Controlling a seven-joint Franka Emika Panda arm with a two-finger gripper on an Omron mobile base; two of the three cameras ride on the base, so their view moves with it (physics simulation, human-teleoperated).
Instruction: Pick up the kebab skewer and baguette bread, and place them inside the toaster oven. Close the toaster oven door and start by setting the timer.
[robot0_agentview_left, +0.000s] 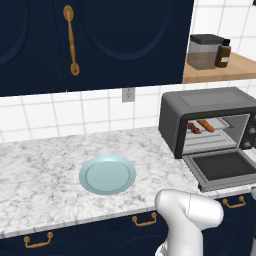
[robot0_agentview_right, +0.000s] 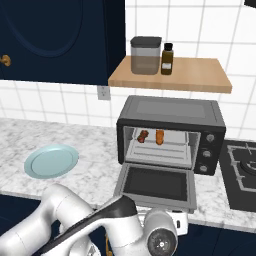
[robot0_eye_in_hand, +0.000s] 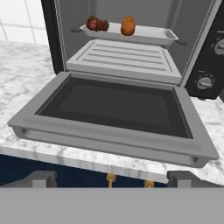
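The dark grey toaster oven (robot0_agentview_left: 210, 102) (robot0_agentview_right: 172, 112) stands on the marble counter with its door (robot0_agentview_left: 220, 167) (robot0_agentview_right: 156, 185) (robot0_eye_in_hand: 113, 109) dropped flat, out over the counter's front edge. Inside, on a tray on the upper rack, the kebab skewer (robot0_agentview_left: 194, 128) (robot0_agentview_right: 143, 136) (robot0_eye_in_hand: 97, 23) lies to the left of the baguette bread (robot0_agentview_left: 205, 125) (robot0_agentview_right: 160, 136) (robot0_eye_in_hand: 127, 26). My gripper (robot0_eye_in_hand: 114, 178) is open and empty. It hovers low in front of the door's front edge, looking into the oven. The knobs (robot0_agentview_right: 210, 137) (robot0_eye_in_hand: 204, 83) sit on the oven's right panel.
A pale blue plate (robot0_agentview_left: 107, 175) (robot0_agentview_right: 51, 161) rests on the counter left of the oven. A wooden shelf (robot0_agentview_right: 170, 75) with a jar and a bottle hangs above the oven. A stove top (robot0_agentview_right: 245, 170) lies to its right. Navy drawers with brass handles run below the counter edge.
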